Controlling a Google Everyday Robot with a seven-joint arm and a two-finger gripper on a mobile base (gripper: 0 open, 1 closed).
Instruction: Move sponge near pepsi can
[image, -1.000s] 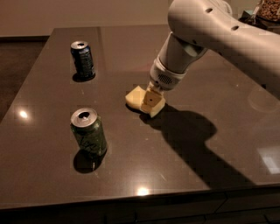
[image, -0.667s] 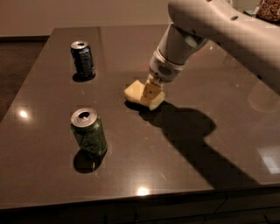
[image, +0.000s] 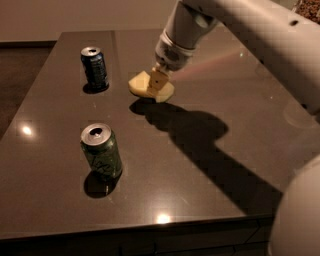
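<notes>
Pepsi can (image: 94, 67) stands upright at far left of the tabletop (image: 50, 170), green can (image: 101, 150) nearer the front edge, well apart from it. Sponge (image: 141, 84) is right of the pepsi can, near it but not beside it. It looks lifted just off the surface, judging by the shadow under it. Claw (image: 158, 82) comes down from the upper right and is clenched on the sponge, with one finger showing across its top face. For this step, carry it low and straight left toward the pepsi can. Stop short so the sponge's leading end doesn't knock the can over. An upright can tips easily, so don't sweep in fast. Lower until the foam sits flat, then let go; dropped from a height it will likely bounce or roll. Stay clear of the green can; the path shouldn't need to go near it. Sponge's long axis runs roughly left-right across the view, left end a bit farther back and pointing toward the pepsi can, broad face tilted slightly.
</notes>
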